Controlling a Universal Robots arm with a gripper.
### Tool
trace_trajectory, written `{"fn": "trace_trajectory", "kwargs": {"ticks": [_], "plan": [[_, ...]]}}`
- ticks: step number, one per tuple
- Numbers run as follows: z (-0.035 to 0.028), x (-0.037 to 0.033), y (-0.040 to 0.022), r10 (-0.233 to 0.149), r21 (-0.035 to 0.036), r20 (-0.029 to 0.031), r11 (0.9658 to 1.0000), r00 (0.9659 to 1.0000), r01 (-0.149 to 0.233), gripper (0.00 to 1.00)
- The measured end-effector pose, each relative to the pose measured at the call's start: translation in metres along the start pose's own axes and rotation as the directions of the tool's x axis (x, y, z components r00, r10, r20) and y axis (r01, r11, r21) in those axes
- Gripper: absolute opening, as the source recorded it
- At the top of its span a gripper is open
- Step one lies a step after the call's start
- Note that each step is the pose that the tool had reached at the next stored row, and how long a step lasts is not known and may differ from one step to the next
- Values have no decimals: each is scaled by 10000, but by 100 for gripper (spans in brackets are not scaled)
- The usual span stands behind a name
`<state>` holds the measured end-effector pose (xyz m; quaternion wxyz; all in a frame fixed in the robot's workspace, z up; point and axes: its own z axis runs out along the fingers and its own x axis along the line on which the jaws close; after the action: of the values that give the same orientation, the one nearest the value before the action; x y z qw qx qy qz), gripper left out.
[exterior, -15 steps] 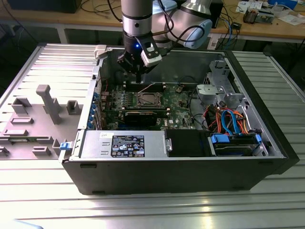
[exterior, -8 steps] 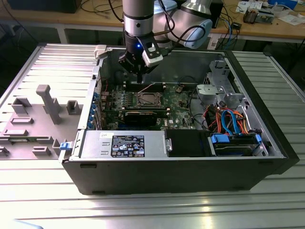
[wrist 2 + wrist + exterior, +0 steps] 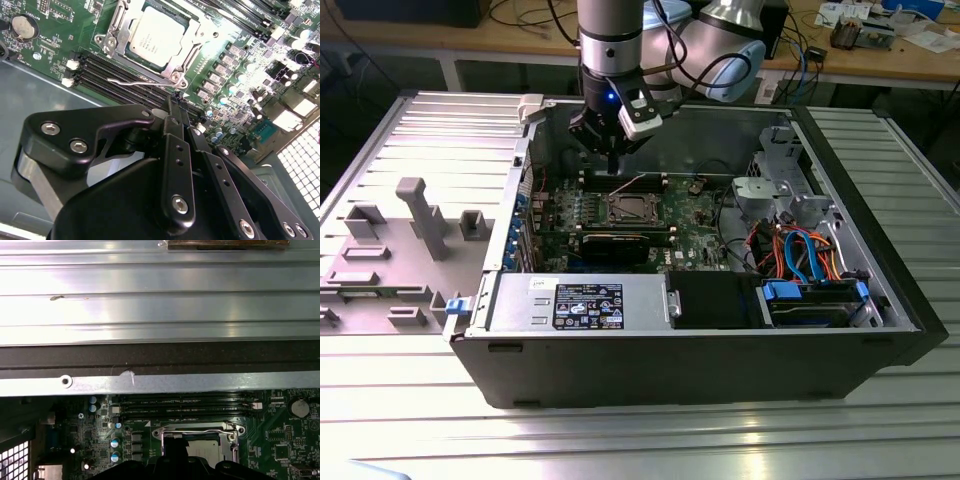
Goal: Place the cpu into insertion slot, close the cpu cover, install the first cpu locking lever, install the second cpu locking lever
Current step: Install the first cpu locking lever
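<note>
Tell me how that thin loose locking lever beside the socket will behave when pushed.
The locking lever looks like thin bent wire, so it probably flexes and springs back. Its smooth, shiny metal may slip off the gripper. It lies over the memory slots, so it could scrape them.

Wrist views close over, seemingly, cpu point(image 3: 156, 36)

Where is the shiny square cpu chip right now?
The cpu sits in the insertion slot on the green motherboard, beside the long black memory slots, in the second wrist view. The gripper hovers nearby.
</note>
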<state>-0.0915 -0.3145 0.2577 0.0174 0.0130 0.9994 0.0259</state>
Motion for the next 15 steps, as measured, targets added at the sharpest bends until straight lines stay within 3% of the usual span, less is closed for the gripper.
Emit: {"fn": "trace_trajectory", "kwargs": {"ticks": [2, 4, 5, 6, 8, 9, 12, 13, 15], "plan": [[0, -1, 0, 0, -4, 0, 10000, 10000, 0, 11], [-1, -1, 0, 1, -82, -4, 10000, 10000, -1, 11], [0, -1, 0, 5, -177, -5, 9998, 10000, -5, 11], [0, 0, 0, 14, -389, -11, 9992, 10000, -14, 11], [0, -1, 0, 24, -676, -18, 9977, 10000, -25, 11], [0, -1, 0, 25, -751, -20, 9972, 10000, -26, 11], [7, -4, -2, 27, -781, -21, 9969, 10000, -29, 11], [14, -8, -5, 25, -763, -21, 9971, 10000, -26, 11], [23, -18, -7, 24, -656, -18, 9978, 10000, -25, 11]]}}
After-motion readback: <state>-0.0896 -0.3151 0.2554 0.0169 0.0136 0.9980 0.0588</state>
